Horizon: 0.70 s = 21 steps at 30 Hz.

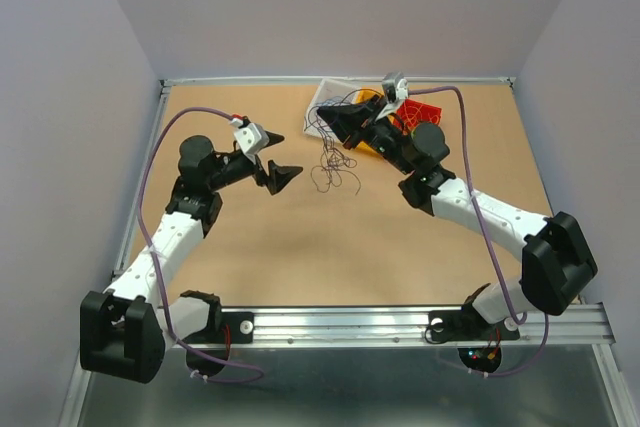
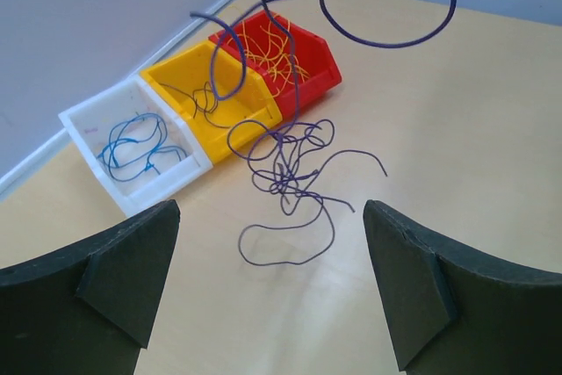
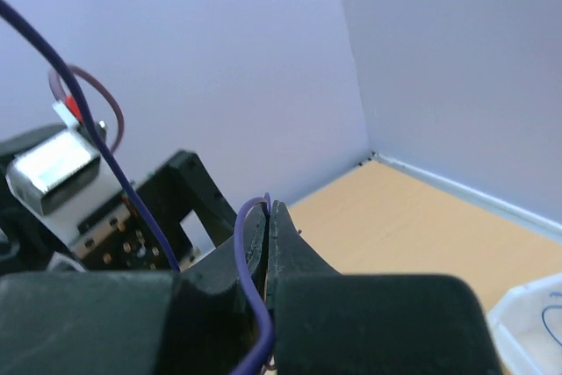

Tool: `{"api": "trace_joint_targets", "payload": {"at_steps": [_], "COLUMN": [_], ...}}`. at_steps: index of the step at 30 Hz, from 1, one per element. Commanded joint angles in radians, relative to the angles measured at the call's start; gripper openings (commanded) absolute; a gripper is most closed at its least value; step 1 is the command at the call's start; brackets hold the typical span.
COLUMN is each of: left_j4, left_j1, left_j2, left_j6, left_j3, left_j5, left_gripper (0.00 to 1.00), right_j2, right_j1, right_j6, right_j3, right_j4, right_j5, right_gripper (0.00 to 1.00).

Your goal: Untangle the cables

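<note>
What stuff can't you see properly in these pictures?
- Top view: the yellow bin is mostly hidden behind the right gripper, and what's inside it is too small to tell.
- Left wrist view: the lifted purple wire runs off the top edge, so what holds it is unseen.
- Right wrist view: the white bin is cut off at the corner.

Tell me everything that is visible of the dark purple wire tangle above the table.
The purple tangle is made of several very thin, curly, dark purple wires that look like flexible coated strands. They are loosely knotted in the middle, with open loops around the knot. Most of it hangs above the tan table. One strand rises from it to the right gripper, whose jaws are shut on it, so the tangle hangs in the air.
</note>
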Motion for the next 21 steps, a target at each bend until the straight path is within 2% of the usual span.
{"api": "trace_joint_targets", "payload": {"at_steps": [1, 8, 12, 16, 19, 21], "left_j4": [0.176, 0.359, 0.380, 0.402, 0.367, 0.345], "left_j1": [-0.063, -0.180, -0.209, -0.216, -0.233, -0.236], "left_j2": [0.032, 0.080, 0.167, 0.264, 0.327, 0.334], "left_j6": [-0.034, -0.114, -0.153, -0.161, -0.150, -0.131], "left_j3": [-0.016, -0.023, 0.046, 0.108, 0.128, 0.120], "left_j5": [-0.039, -0.221, -0.316, -0.301, -0.319, -0.338], "left_gripper": [0.99, 0.89, 0.76, 0.60, 0.54, 0.54], "right_j2": [-0.021, -0.007, 0.016, 0.024, 0.013, -0.002], "right_j1": [0.004, 0.004, 0.004, 0.007, 0.007, 0.005], "right_j6": [0.027, 0.064, 0.104, 0.130, 0.120, 0.098], "right_j3": [0.117, 0.192, 0.238, 0.278, 0.310, 0.331], "right_j4": [-0.027, -0.044, -0.047, -0.047, -0.065, -0.102], "right_j5": [0.026, 0.031, 0.012, -0.003, 0.034, 0.066], "right_gripper": [0.01, 0.00, 0.00, 0.01, 0.01, 0.00]}}
